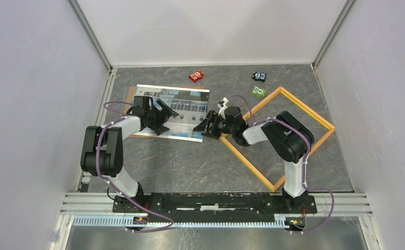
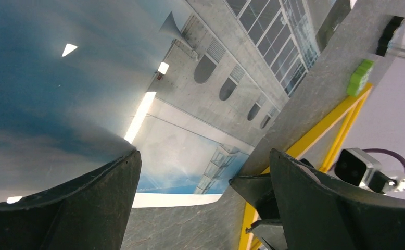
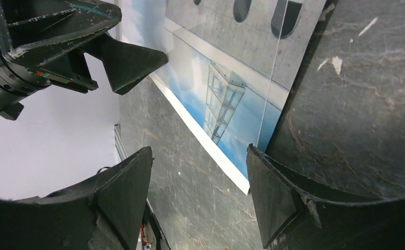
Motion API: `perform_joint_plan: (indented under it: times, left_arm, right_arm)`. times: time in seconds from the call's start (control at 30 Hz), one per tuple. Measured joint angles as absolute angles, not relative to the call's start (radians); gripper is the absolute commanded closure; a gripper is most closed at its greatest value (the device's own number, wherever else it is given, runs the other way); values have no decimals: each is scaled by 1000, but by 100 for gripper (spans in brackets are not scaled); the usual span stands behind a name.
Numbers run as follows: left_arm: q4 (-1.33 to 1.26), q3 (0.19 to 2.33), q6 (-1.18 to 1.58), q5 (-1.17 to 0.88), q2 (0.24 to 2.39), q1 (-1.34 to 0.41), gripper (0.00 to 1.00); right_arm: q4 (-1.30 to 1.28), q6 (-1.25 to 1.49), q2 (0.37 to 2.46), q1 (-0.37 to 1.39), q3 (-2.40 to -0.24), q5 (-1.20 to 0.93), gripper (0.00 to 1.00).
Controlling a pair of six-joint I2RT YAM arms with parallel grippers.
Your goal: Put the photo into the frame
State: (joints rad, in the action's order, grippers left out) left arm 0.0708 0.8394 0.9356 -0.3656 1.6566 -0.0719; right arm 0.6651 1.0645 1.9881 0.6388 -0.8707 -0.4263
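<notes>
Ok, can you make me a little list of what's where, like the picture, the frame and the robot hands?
photo: lying flat, picture side up, on the brown board
frame: flat on the table, right of the photo, turned cornerwise, no photo in it yet
left gripper: open, over the photo
right gripper: open, at the photo's right edge
far side: red toy, blue toy, green toy

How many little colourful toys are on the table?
3. Red toy beyond the photo, blue toy farther right, green toy beside the frame's far corner. Arms might hide more.
</notes>
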Motion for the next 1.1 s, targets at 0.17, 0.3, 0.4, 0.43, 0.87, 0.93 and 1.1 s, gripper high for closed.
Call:
perform_joint_plan:
  times: [0.17, 0.3, 0.4, 0.43, 0.87, 0.93, 1.1]
  left_arm:
    - [170, 879, 870, -290, 1638, -88, 0]
    - [264, 939, 825, -207, 1624, -74, 0]
    - [296, 971, 823, -162, 1607, -32, 0]
    - [306, 984, 823, -150, 1605, -13, 0]
    - [405, 1187, 733, -35, 1748, 239, 1]
    - [442, 1245, 681, -35, 1789, 269, 0]
    - [487, 1380, 578, -35, 1862, 313, 0]
  right_arm:
    - [682, 1061, 1961, 639, -825, -428, 27]
    - [672, 1044, 1946, 639, -810, -428, 27]
    - [672, 1032, 1946, 639, -809, -432, 27]
    - [672, 1031, 1946, 639, -810, -435, 27]
    - [561, 925, 1932, 640, -849, -456, 27]
    - [545, 904, 1932, 640, -859, -463, 27]
    - [492, 851, 1932, 640, -891, -472, 26]
